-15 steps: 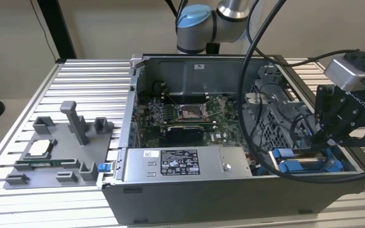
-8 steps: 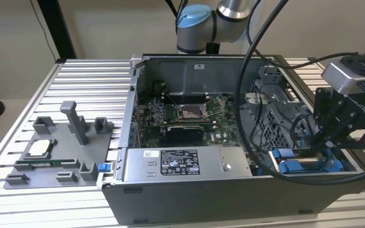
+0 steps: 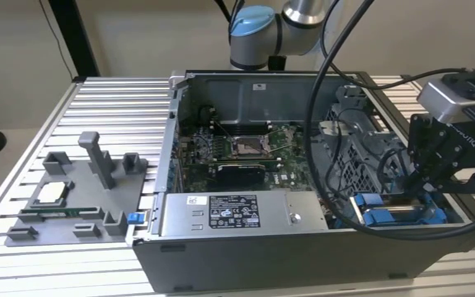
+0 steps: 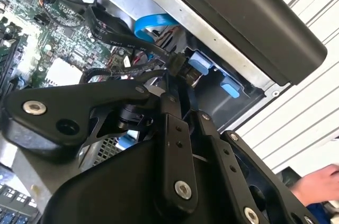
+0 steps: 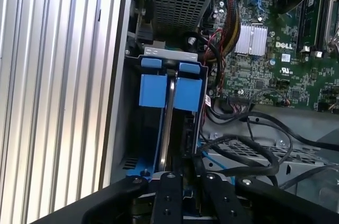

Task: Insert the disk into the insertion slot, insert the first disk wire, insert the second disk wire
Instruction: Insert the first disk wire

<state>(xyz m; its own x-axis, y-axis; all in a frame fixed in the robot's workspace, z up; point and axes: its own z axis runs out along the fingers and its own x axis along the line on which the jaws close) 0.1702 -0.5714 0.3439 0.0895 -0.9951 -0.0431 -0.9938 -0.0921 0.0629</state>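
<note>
The disk [image 5: 168, 123] stands on edge in the insertion slot [image 5: 169, 52], with its blue frame [image 5: 152, 85] showing on both sides. In the exterior view the blue frame [image 3: 380, 216] sits at the case's front corner, on the exterior view's right. My gripper [image 3: 425, 189] hangs right over it. In both wrist views the fingers [image 4: 172, 144] come together on a black wire connector [image 4: 181, 69]. Its dark wire [image 4: 132, 44] trails back toward the motherboard. The gripper [image 5: 188, 176] is just above the disk's near end.
The open computer case holds a motherboard [image 3: 246, 148] and a grey power supply box [image 3: 221, 213]. A grey fixture [image 3: 72, 198] with small parts lies on the ribbed table [image 3: 114, 99]. Loose black cables [image 5: 249, 144] cross the bay. A person's hand [image 4: 318, 184] is beside the case.
</note>
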